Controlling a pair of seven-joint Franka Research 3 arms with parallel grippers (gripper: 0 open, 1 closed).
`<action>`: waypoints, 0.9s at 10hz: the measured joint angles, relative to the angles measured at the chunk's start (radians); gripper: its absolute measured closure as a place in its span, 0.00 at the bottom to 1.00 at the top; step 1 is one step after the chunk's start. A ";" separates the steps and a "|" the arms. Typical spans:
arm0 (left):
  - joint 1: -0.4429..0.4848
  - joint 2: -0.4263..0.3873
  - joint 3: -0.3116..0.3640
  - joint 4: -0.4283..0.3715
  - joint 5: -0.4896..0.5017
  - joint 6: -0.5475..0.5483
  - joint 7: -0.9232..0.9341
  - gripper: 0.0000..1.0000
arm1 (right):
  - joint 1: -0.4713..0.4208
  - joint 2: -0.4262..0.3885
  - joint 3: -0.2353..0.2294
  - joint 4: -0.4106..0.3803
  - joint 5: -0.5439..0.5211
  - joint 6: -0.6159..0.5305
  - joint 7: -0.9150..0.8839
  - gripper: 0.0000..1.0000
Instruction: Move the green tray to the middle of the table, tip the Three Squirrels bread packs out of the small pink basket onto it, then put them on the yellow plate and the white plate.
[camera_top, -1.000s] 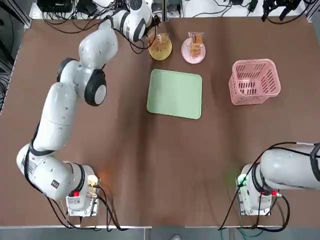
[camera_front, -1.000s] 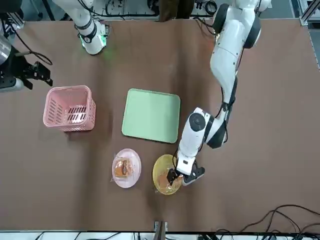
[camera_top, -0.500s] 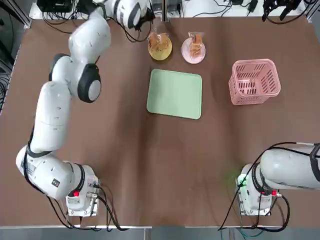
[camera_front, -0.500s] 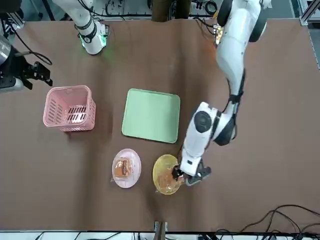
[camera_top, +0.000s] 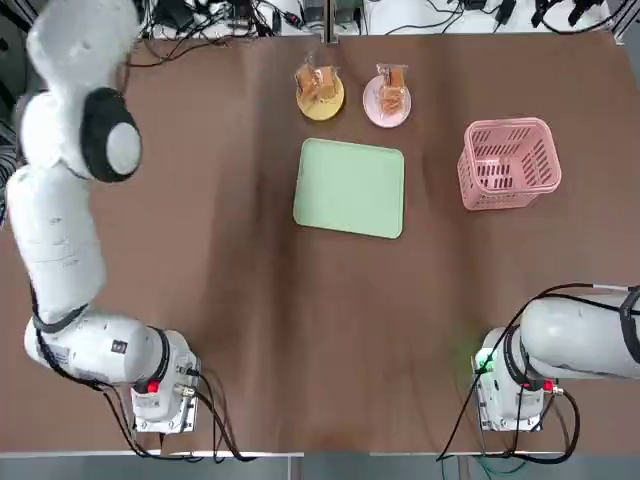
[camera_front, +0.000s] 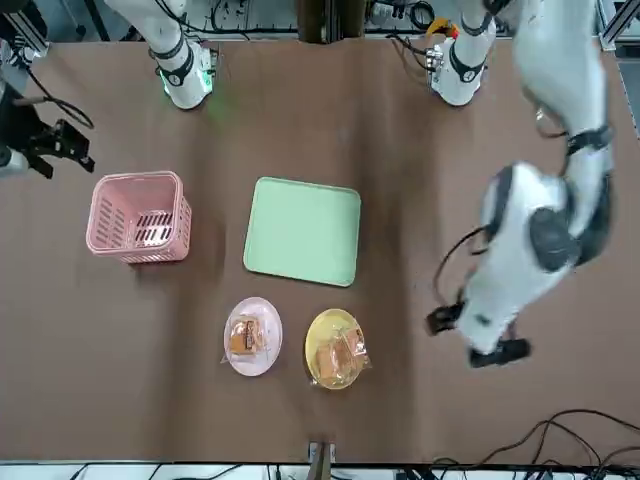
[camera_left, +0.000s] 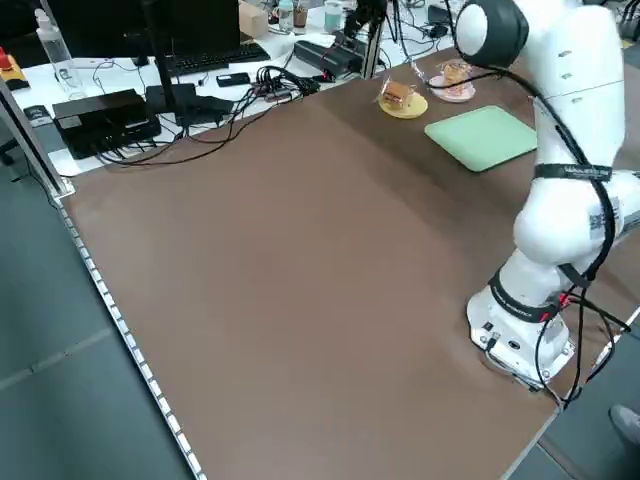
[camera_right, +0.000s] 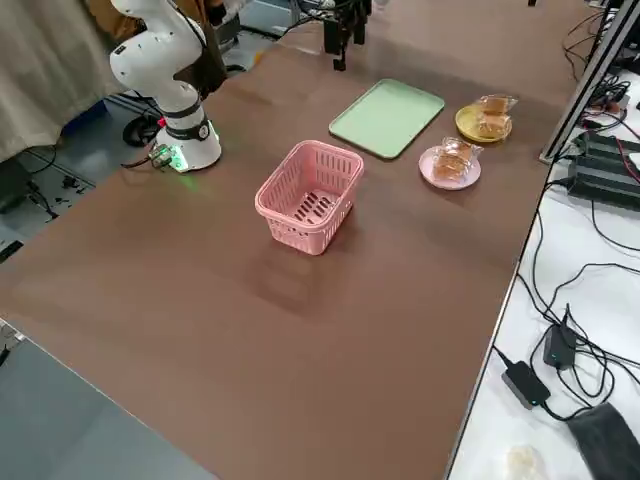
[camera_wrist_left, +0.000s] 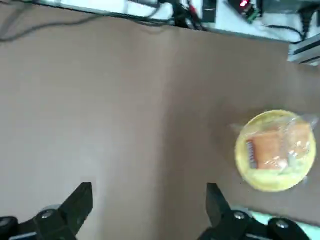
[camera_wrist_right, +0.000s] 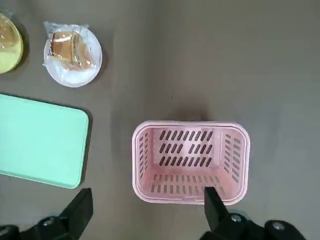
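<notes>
**A:** What's changed for you?

**B:** Your left gripper (camera_front: 474, 338) has just backed off the yellow plate (camera_top: 316, 112). It's raised toward 10 o'clock from the green tray (camera_top: 348, 188), fingers wide apart, holding nothing. The bread packs (camera_top: 318, 84) it was over now lie free on that plate, at about 11 o'clock from the tray.

**A:** And the others?

**B:** You have more packs (camera_top: 393, 92) on the white plate (camera_top: 371, 101), toward 1 o'clock. The tray lies bare near the table's middle, and the small pink basket (camera_top: 510, 126) stands upright and empty at 3 o'clock.

**A:** My right gripper (camera_wrist_right: 150, 191)?

**B:** Parked out around 4 o'clock, spread wide, also empty.

**A:** So am I done?

**B:** It looks like it. I'd only draw your left arm well clear; a wrapper overhangs the yellow rim, so brushing it could shift a pack.
</notes>
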 joint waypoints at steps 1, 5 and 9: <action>0.054 -0.112 -0.001 -0.096 0.000 -0.008 0.089 0.00 | -0.001 0.000 -0.001 0.023 0.000 -0.015 0.003 0.01; 0.188 -0.446 -0.006 -0.282 -0.026 -0.153 0.239 0.00 | 0.000 0.003 0.009 0.039 -0.027 -0.086 0.126 0.01; 0.148 -0.512 0.085 -0.332 -0.137 -0.157 0.266 0.00 | 0.000 0.006 0.010 0.016 -0.033 -0.079 0.142 0.01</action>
